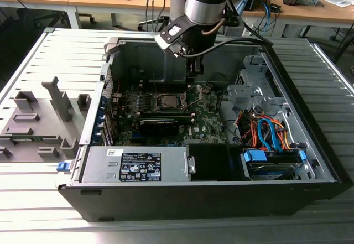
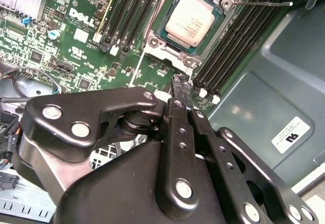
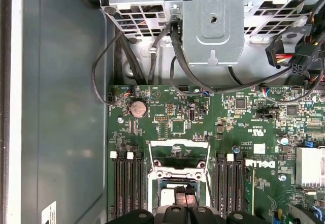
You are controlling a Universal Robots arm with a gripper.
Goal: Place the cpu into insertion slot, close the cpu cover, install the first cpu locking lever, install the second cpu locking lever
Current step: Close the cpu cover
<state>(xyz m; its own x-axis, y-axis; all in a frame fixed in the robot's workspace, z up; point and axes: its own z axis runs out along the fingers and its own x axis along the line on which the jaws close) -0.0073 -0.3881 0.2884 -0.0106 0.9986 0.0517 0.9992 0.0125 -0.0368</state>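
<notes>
The black sheet-metal computer case [image 1: 210,200] lies open. Over its green motherboard [image 1: 207,119] hangs the black gripper [image 2: 181,87], with fingers pressed together. The second wrist view shows the flat, silvery, square cpu [image 2: 193,20] seated in the metal-rimmed insertion slot [image 2: 170,51], near a thin steel lever [image 2: 264,3].

The exterior view looks down into the open case [image 1: 166,45] from well beyond the gripper [image 1: 195,69]. Both wrist views (riding close behind it) face the board [image 2: 76,46] [image 3: 172,127] from opposite sides.
</notes>
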